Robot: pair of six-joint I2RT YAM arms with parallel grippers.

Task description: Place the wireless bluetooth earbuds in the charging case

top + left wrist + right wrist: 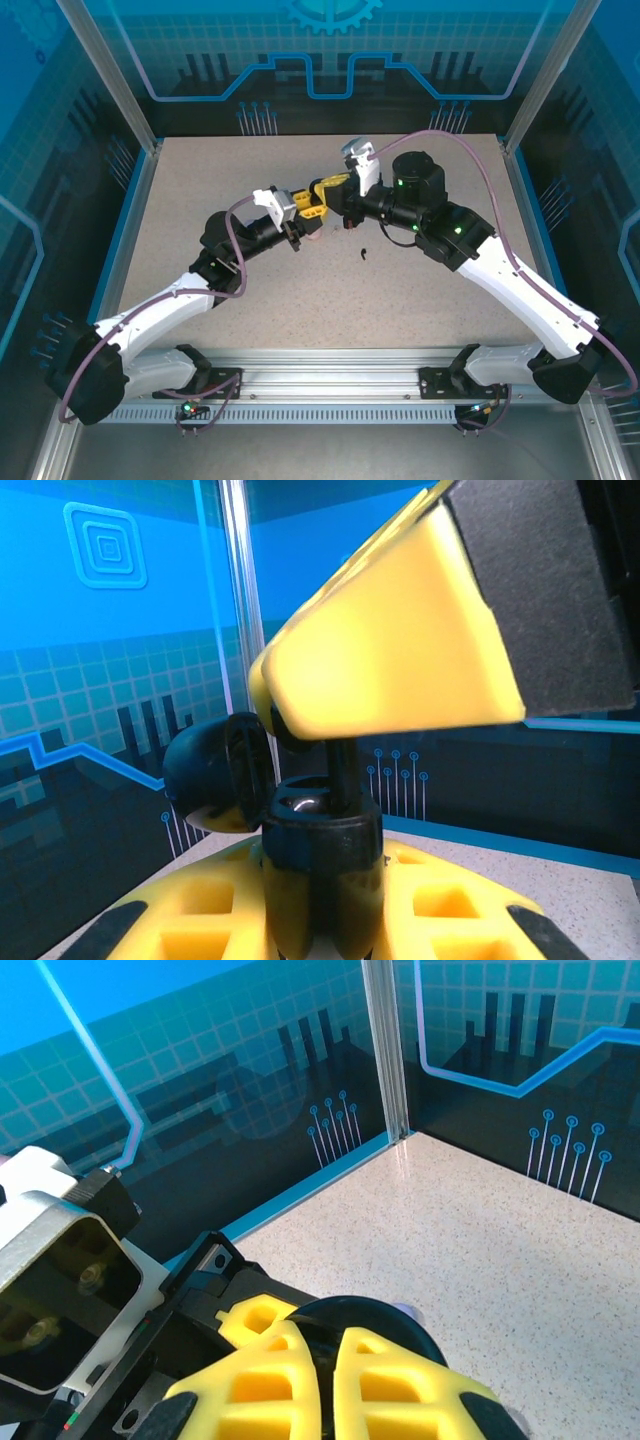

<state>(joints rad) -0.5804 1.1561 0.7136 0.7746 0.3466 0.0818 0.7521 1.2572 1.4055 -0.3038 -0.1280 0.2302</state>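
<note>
Right, both arms are over the middle of the table (200,300), the left arm (170,310) reaching in from the near left and the right arm (520,280) from the near right, wrists almost nose to nose.

Down at the left fingers (320,905): they're closed snugly on a black case (320,835), holding it upright off the table, with its lid (205,775) swung open to the left. That's a firm grip, a yellow finger on either side of the case body.

Above it sit the right fingers (322,1350), pinched all but together. From the left wrist camera, a thin black stem drops from under them straight into the case mouth. That looks like a black earbud (341,765), held at the top and standing in its socket. I can't tell whether it's fully seated.

On to the small stuff. One more black earbud (365,252) lies loose on the table, just near-right of the meeting point and well apart from the case.

So the score, as I read it: one bud is going in or just about home, and its partner on the table has yet to be picked up. The pink and lilac buds are too small for me to place with confidence. Most of the job looks to be ahead.
</note>
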